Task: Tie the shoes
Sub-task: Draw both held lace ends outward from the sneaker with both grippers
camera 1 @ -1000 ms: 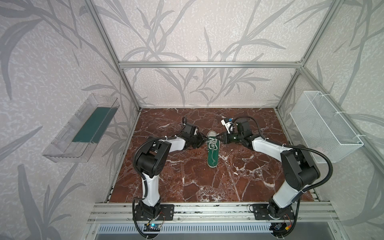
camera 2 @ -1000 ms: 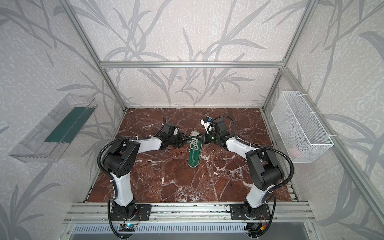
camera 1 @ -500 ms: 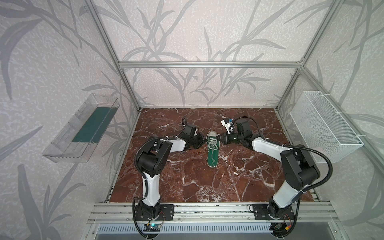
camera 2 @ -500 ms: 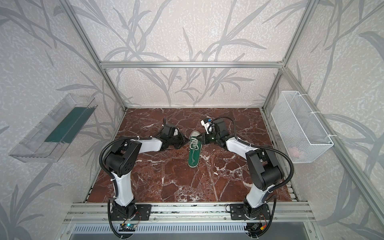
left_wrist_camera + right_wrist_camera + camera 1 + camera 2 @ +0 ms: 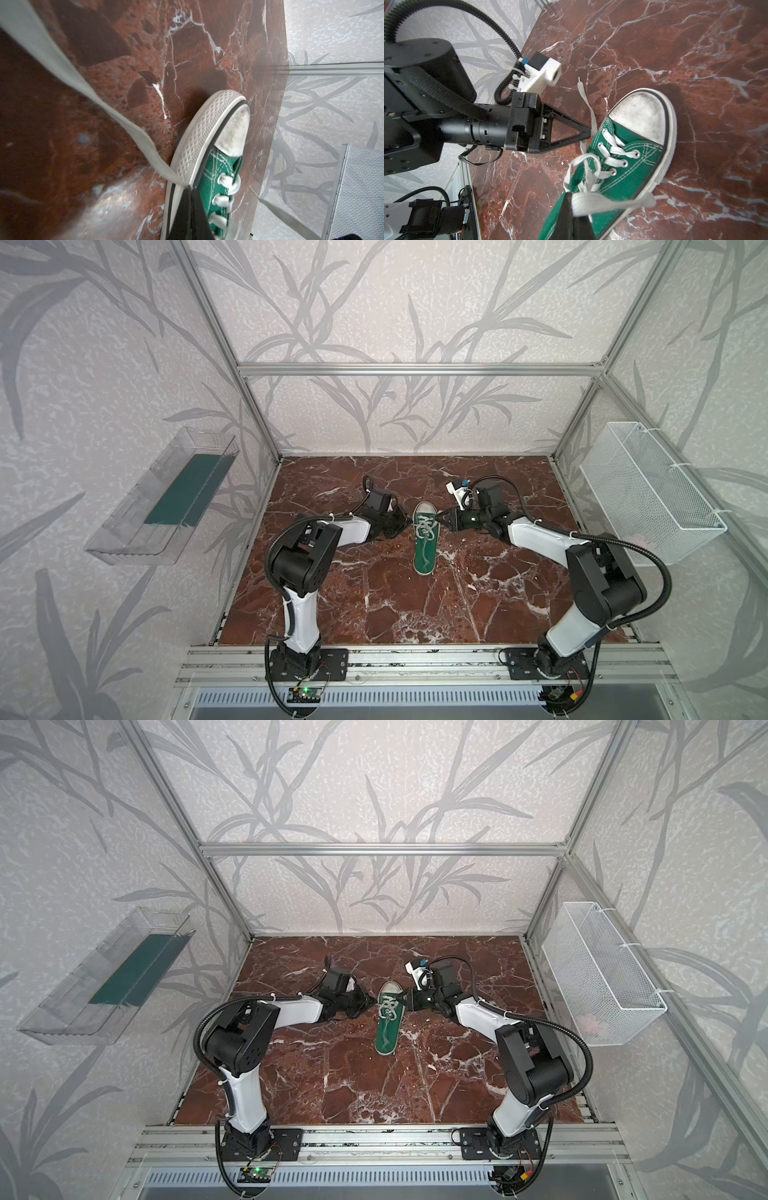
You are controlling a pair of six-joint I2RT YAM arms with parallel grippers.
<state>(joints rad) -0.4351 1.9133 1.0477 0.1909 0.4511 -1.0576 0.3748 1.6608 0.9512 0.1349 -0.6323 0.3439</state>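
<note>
The shoe (image 5: 424, 551) (image 5: 385, 1036) is a small green sneaker lying flat mid-floor, its white toe cap toward the back wall. My left gripper (image 5: 409, 522) (image 5: 188, 188) (image 5: 590, 132) sits against the shoe's left side near the toe-end eyelets. It is shut on a white lace (image 5: 83, 87) (image 5: 588, 104) whose free end trails away from the toe. My right gripper (image 5: 441, 519) (image 5: 568, 195) is at the shoe's right side. It is shut on another flat lace (image 5: 608, 202), which crosses the green canvas (image 5: 633, 166) to the sole edge. A loose loop (image 5: 583, 162) lies over the eyelets.
The floor is a red-brown marble slab (image 5: 415, 605). A clear plastic bin (image 5: 166, 497) hangs on the left wall. On the right wall hangs a white wire basket (image 5: 648, 497). An aluminium rail (image 5: 415, 659) with both arm bases runs along the front edge.
The left gripper's jaws have closed on the lace beside the shoe. Both arms and the shoe have stayed almost where they were.
</note>
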